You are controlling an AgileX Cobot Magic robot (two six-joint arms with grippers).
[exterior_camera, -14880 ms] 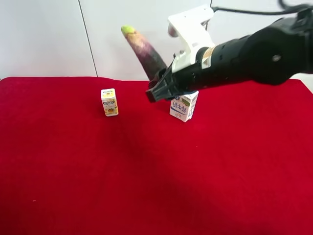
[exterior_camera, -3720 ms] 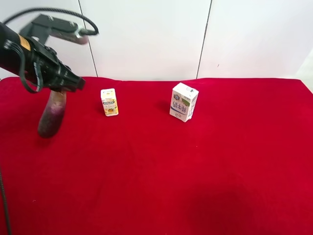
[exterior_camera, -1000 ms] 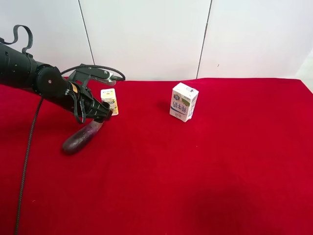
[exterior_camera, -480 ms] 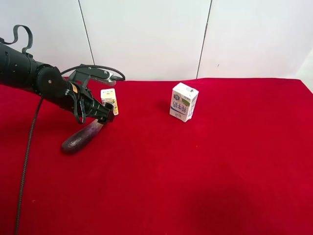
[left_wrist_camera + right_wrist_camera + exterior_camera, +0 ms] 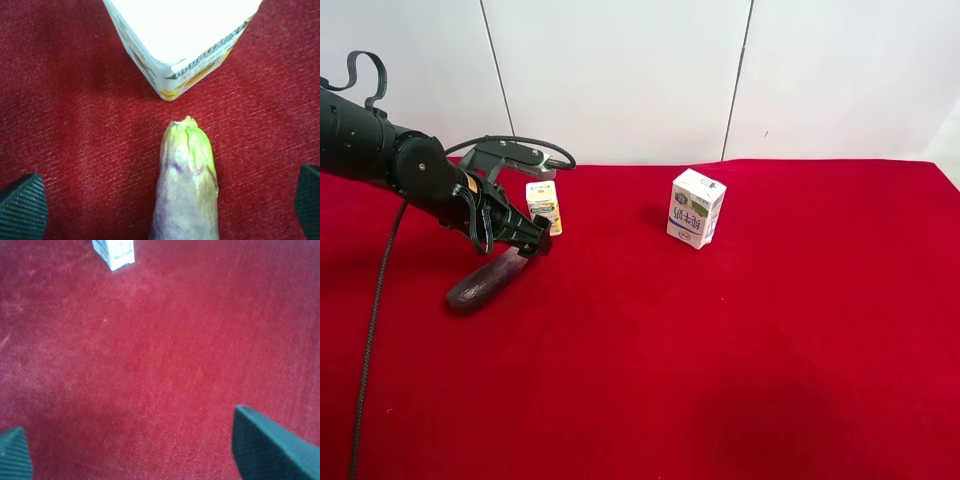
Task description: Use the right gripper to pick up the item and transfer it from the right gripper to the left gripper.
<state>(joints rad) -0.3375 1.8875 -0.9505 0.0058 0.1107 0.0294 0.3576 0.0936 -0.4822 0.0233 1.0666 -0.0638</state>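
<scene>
The eggplant [image 5: 480, 282] lies flat on the red cloth at the exterior high view's left, with its pale green stem end [image 5: 189, 142] pointing at the small yellow-white carton [image 5: 543, 207]. My left gripper [image 5: 532, 243], on the all-black arm, is open over the stem end. In the left wrist view its fingertips [image 5: 22, 205] stand wide apart on either side of the eggplant [image 5: 187, 195] without touching it. My right gripper [image 5: 140, 452] is open and empty above bare cloth. The right arm is out of the exterior high view.
The small yellow-white carton [image 5: 180, 40] stands just beyond the eggplant's stem. The white milk carton [image 5: 696, 208] stands at the back middle of the red cloth [image 5: 720, 360] and also shows in the right wrist view [image 5: 114, 251]. White wall panels stand behind.
Earlier the right gripper held the eggplant up, then the left arm held it and lowered it onto the cloth. Over the last second the left gripper held still; the eggplant stays lying.
</scene>
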